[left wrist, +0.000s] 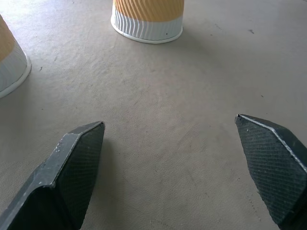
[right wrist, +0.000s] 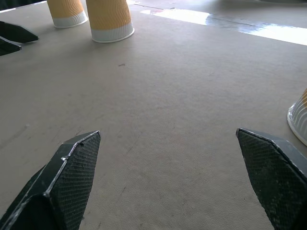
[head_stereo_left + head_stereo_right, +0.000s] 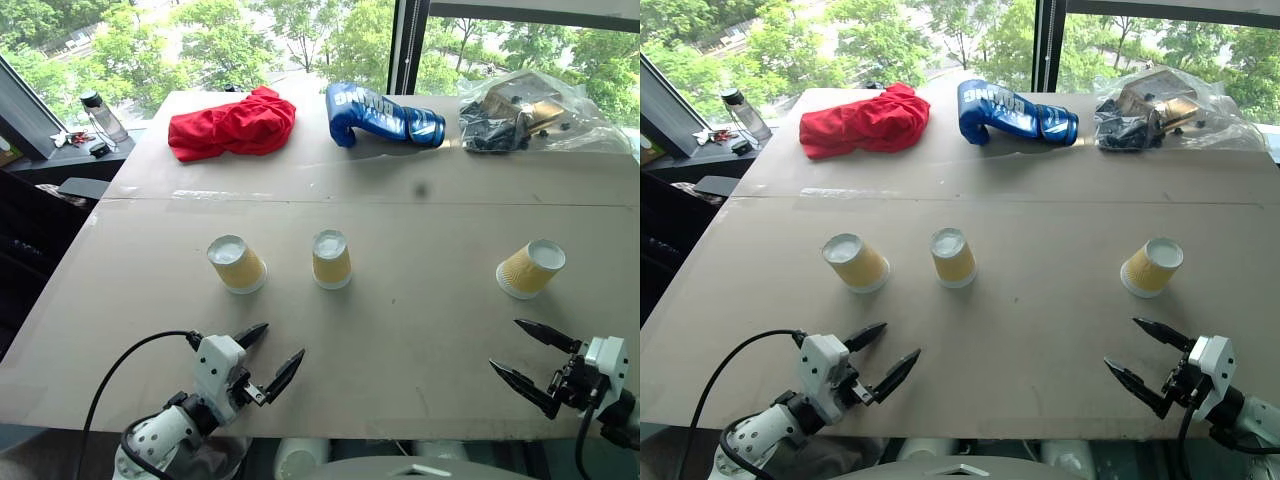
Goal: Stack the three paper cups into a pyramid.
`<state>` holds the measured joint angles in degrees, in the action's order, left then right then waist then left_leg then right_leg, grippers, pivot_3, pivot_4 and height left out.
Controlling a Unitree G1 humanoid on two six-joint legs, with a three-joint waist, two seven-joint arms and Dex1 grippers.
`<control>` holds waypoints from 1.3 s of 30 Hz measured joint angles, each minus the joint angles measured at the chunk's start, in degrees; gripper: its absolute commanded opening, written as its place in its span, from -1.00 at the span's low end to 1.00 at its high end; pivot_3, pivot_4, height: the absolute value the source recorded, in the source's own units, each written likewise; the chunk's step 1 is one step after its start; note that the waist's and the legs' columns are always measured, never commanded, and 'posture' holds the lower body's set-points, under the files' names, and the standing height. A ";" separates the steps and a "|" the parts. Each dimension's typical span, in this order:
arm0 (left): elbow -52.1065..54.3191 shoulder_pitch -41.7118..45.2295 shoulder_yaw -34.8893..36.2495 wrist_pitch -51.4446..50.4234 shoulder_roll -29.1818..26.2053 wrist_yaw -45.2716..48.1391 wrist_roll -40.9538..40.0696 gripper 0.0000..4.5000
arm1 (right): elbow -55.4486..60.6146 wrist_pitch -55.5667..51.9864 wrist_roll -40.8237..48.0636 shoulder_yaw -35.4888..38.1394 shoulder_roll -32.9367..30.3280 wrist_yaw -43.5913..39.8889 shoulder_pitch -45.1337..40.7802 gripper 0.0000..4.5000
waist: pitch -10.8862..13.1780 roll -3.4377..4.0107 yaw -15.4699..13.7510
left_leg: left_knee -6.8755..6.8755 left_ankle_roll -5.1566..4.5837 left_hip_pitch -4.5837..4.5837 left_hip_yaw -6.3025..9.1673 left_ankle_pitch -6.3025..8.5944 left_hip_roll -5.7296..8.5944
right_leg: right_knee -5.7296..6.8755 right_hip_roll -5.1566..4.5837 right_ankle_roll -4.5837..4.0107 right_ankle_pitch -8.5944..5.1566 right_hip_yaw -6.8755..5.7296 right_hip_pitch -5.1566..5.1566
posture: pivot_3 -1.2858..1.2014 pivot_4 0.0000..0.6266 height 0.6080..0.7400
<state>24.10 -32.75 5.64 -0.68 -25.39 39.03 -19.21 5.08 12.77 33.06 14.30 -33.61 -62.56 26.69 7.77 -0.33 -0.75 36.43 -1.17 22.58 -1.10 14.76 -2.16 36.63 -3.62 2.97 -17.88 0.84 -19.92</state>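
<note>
Three paper cups stood upside down on the desk (image 3: 400, 340): the left cup (image 3: 236, 264) near the middle cup (image 3: 331, 260), the right cup (image 3: 530, 269) well apart. My left end effector (image 3: 275, 352) and right end effector (image 3: 520, 352) hovered nearer me, both spread wide, holding nothing.
</note>
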 measured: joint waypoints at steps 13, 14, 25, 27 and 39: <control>-2.89 1.50 -0.18 3.72 0.05 3.31 -0.21 0.99 | 0.01 -1.50 -1.11 0.02 0.30 1.47 -1.79 1.00 | -0.01 0.00 0.02 | 0.10 0.00 -0.07 -0.02 0.00 -0.01 | 0.16 0.10 0.03 0.01 0.05 0.01 | 0.03 -0.52 1.00; -2.89 1.53 -0.18 3.72 0.04 3.31 -0.22 0.99 | 0.02 -1.51 -1.12 0.02 0.35 1.58 -1.83 1.00 | 0.00 0.01 0.02 | 0.10 0.00 -0.08 -0.02 0.00 -0.01 | 0.16 0.11 0.03 0.01 0.05 0.01 | 0.03 -0.52 1.00; -2.09 2.36 -0.16 2.64 -0.18 3.17 -0.90 0.99 | 0.05 -1.53 -1.19 0.01 1.26 1.61 -2.52 1.00 | -0.01 0.01 0.03 | 0.12 0.00 -0.12 -0.03 0.00 -0.03 | 0.20 0.17 0.05 0.02 0.04 0.03 | 0.03 -0.52 1.00; -2.06 2.37 -0.07 2.64 -0.23 3.34 -1.32 0.99 | 0.06 -1.47 -1.20 0.00 1.38 1.46 -2.65 1.00 | -0.01 0.01 0.03 | 0.12 0.00 -0.14 -0.03 0.00 -0.03 | 0.21 0.18 0.05 0.02 0.05 0.04 | 0.03 -0.52 1.00; -3.96 6.79 7.19 2.00 -10.09 12.83 -7.99 0.99 | 1.99 -1.87 -1.21 -0.28 1.43 0.70 -3.36 1.00 | -0.01 0.02 0.04 | 0.12 0.00 -0.49 -0.12 0.00 -0.15 | 0.34 0.32 0.02 0.01 0.05 0.25 | 0.03 -0.52 1.00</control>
<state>20.14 -25.96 12.83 1.33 -35.48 51.86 -27.20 7.07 10.90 31.85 14.02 -32.18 -61.86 23.32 7.76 -0.31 -0.71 36.55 -1.17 22.09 -1.22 14.76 -2.31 36.97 -3.30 2.99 -17.87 0.88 -19.66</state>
